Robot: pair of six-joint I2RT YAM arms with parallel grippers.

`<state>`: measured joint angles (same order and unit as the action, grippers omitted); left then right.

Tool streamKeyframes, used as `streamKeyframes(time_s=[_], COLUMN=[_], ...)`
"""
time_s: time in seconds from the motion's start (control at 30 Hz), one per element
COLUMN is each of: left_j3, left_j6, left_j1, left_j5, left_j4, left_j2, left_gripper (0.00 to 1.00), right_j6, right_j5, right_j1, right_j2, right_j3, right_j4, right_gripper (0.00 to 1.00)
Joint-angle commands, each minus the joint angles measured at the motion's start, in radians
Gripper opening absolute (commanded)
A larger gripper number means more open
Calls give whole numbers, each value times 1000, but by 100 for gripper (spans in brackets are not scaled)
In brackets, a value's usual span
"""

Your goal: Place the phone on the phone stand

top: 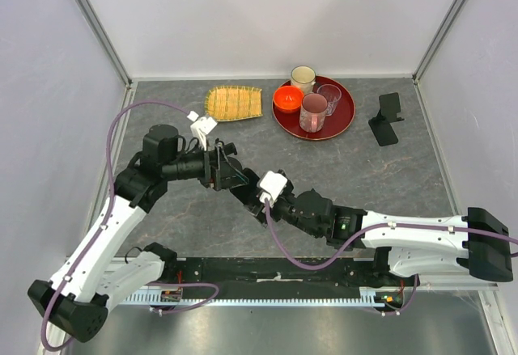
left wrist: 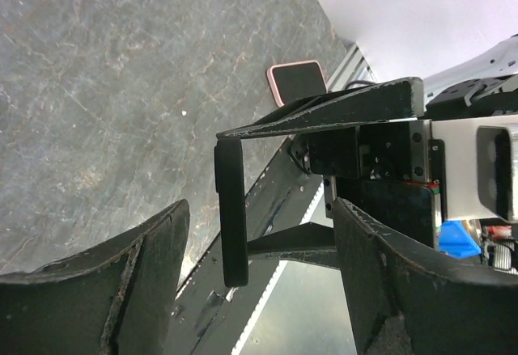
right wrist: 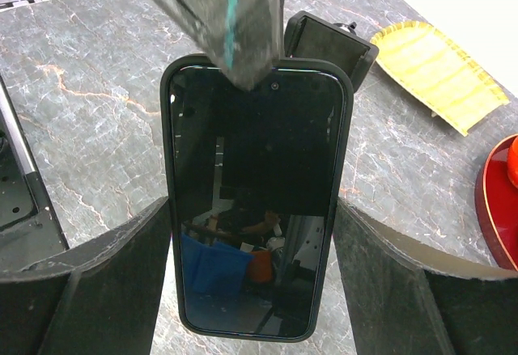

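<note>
Your right claw is clenched on the phone by its long edges; the left claw straddles its top, released (likely a handover, since the phone stand sits far right)

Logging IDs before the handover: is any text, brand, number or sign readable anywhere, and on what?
None can be read.
Phone: dark screen, only reflections, no logo.
Cups, tray, stand: no print visible.
Rail by the arm bases: any marks are too small to tell.
</note>
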<state>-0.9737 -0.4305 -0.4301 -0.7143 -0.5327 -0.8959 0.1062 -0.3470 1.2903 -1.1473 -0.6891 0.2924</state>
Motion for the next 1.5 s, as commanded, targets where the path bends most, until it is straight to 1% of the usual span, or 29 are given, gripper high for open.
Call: streamKeyframes(time_s=[0.0,0.17,0.33,0.47,0.57,0.67,0.7,0.73,0.77,0.8,0.83,0.87,0.9,0.93,0.97,1.03,1.07,1.17,1.23,1.33,1.37,1.4,1.47], left_j3=[0,-2,1,4,6,7,9,10,12,15,15,15,13,10,7,0,-2,-14,-25,-29,-33,-31,-30], left_j6=[47,49,50,45,42,53,58,65,82,91,102,127,142,159,202,245,287,361,389,417,420,418,409], left_j1=[-47,-94,-107,-114,-118,-118,-118,-118,-118,-118,-118,-118,-118,-118,-118,-118,-118,-118,-119,-131,-140,-145,-151], left_j5=[-31,1,9,-1,-17,-25,-16,-8,-2,4,6,4,-10,-22,-37,-118,-190,-293,-316,-369,-375,-376,-402], left_j4=[2,5,8,20,30,36,36,36,36,36,33,33,33,28,27,22,20,-21,-39,-41,-36,-29,-12], left_j2=[-32,-55,-63,-74,-77,-71,-64,-58,-42,-34,-28,-14,-9,-5,-2,3,3,-18,-38,-49,-48,-43,-34], left_gripper=[77,74,68,59,51,24,7,3,2,2,2,2,2,2,2,2,2,2,2,2,2,2,2], right_j6=[12,15,15,18,18,10,9,4,1,-2,-13,-37,-45,-54,-74,-103,-144,-229,-258,-283,-286,-290,-312], right_j5=[-26,-40,-50,-49,-53,-52,-52,-41,-32,-21,-14,-4,6,43,55,72,122,251,406,525,558,638,721], right_j1=[14,18,21,29,32,33,33,33,32,33,33,33,33,32,29,23,3,-55,-84,-126,-155,-172,-216], right_j2=[40,55,67,69,64,55,52,49,49,49,52,64,73,87,112,148,162,219,254,296,297,297,291], right_j3=[-47,-46,-40,-46,-47,-61,-66,-79,-85,-92,-105,-110,-112,-115,-113,-124,-125,-121,-118,-112,-113,-121,-121], right_j4=[109,106,111,110,110,82,70,53,10,-11,-37,-92,-122,-151,-215,-278,-333,-395,-414,-411,-415,-414,-388], right_gripper=[0,0,0,0,0,0,6,16,28,50,63,86,98,98,98,98,98,98,97,93,90,83,79])
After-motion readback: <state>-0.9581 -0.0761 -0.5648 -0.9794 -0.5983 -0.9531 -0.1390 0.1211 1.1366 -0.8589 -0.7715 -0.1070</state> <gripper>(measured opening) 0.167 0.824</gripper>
